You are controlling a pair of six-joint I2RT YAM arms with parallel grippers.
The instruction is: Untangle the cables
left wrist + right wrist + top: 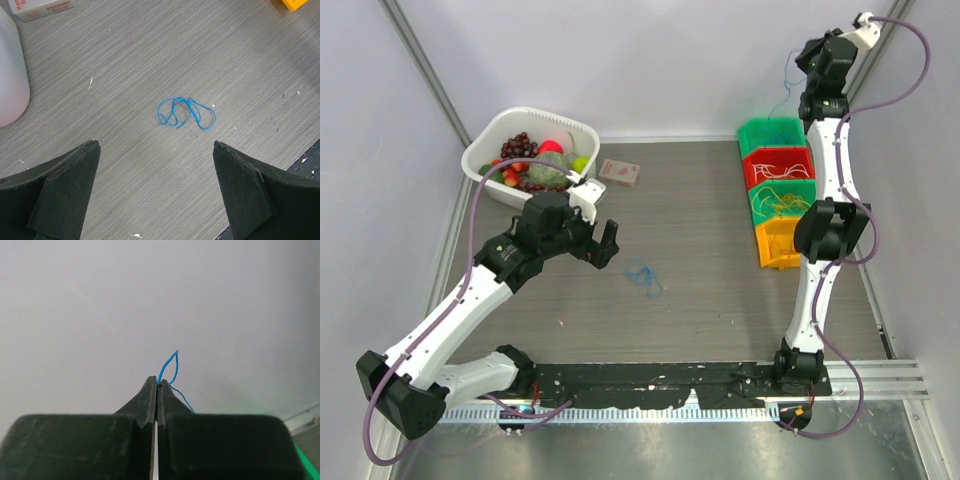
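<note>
thin blue curly cord [188, 106] lies in a loose flat tangle of loops on the grey tabletop [150, 50]. second thin blue cord [176, 354] held aloft, pinched in the right gripper [157, 381].

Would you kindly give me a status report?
Left end effector open above loose blue cable on table. Right end effector shut on second blue cable, held high. Nothing in the way.

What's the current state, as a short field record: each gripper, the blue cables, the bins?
left gripper: open, holding nothing, above the table
right gripper: shut on held blue cable, raised at the far right
loose blue cable: tangled loops lying on the table, ahead of the left gripper
bins: four in a row at the right: green, red, green, yellow; thin cables inside
</note>
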